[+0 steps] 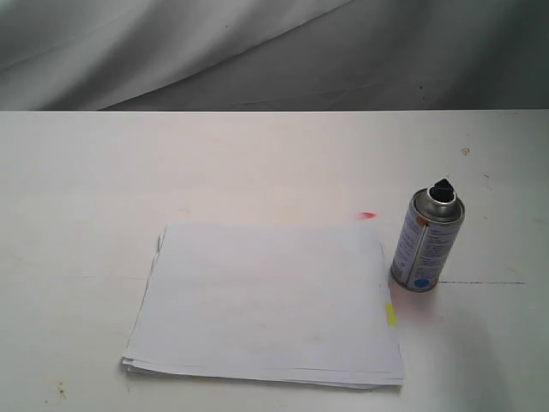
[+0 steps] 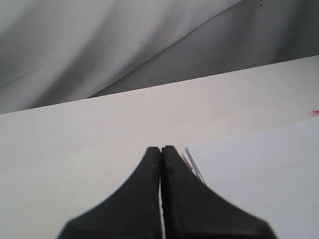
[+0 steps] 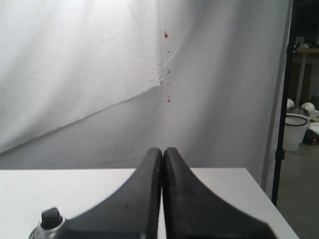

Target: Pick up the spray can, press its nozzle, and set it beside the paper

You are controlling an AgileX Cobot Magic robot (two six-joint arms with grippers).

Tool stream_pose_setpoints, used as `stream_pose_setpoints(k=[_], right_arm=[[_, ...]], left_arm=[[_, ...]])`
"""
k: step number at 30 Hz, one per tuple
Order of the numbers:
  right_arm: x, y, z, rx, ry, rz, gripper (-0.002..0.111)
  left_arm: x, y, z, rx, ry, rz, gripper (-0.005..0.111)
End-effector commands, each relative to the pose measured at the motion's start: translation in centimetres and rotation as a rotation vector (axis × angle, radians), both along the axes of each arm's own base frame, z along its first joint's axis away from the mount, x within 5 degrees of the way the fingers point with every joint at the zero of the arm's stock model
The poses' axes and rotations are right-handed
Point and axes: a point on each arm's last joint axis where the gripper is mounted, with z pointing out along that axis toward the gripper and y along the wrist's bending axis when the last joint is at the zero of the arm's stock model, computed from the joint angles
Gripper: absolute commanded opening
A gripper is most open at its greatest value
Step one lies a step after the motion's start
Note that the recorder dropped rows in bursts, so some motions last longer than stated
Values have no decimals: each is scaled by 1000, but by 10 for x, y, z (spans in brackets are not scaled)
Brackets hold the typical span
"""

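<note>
While the spray can (image 1: 427, 242) stands upright just beside the paper (image 1: 266, 300), at its 3 o'clock edge, no hand holds it
Black nozzle (image 1: 441, 189) is free; left hand (image 2: 160, 155) and right hand (image 3: 162, 155) are both clenched on nothing above the worktop (image 1: 257, 163), so lifting and pressing look yet to begin

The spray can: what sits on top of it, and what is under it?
On top of the spray can sits the black nozzle, with no cap over it. The can stands upright on the white table. Its base hides the spot directly beneath it.
</note>
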Motion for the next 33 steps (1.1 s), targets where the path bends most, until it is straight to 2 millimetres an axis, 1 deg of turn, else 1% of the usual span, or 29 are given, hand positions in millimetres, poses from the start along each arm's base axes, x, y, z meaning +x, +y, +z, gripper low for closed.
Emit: stream_pose_setpoints(k=[1, 3, 7, 8, 10, 13, 14, 15, 17, 19, 21, 22, 23, 26, 29, 30, 31, 33], right_arm=[[9, 0, 36, 5, 5, 3, 0], [20, -1, 48, 6, 32, 3, 0], [41, -2, 61, 7, 74, 4, 0], [50, -3, 66, 6, 73, 7, 0], [60, -3, 67, 6, 71, 10, 0], [64, -3, 68, 44, 55, 14, 0], [64, -1, 70, 121, 24, 40, 0], [64, 0, 72, 143, 10, 52, 0], [64, 4, 73, 165, -5, 85, 0], [64, 9, 71, 169, 17, 134, 0], [64, 17, 69, 153, 46, 200, 0], [67, 22, 67, 117, 69, 236, 0], [73, 28, 63, 68, 112, 273, 0], [91, 47, 55, 8, 272, 362, 0], [107, 67, 47, -18, 355, 443, 0], [111, 77, 42, -22, 373, 489, 0], [112, 88, 38, -32, 395, 538, 0], [111, 98, 33, -38, 421, 590, 0]], left_arm=[[0, 0, -1, -4, 1, -5, 0], [0, 0, -1, -4, 1, -5, 0], [0, 0, -1, -4, 1, -5, 0], [0, 0, -1, -4, 1, -5, 0], [0, 0, -1, -4, 1, -5, 0], [0, 0, -1, -4, 1, -5, 0], [0, 0, -1, -4, 1, -5, 0], [0, 0, -1, -4, 1, -5, 0], [0, 0, -1, -4, 1, -5, 0], [0, 0, -1, -4, 1, -5, 0], [0, 0, -1, -4, 1, -5, 0], [0, 0, -1, -4, 1, -5, 0], [0, 0, -1, -4, 1, -5, 0], [0, 0, -1, -4, 1, -5, 0], [0, 0, -1, -4, 1, -5, 0], [0, 0, -1, -4, 1, -5, 0], [0, 0, -1, -4, 1, -5, 0], [0, 0, -1, -4, 1, -5, 0]])
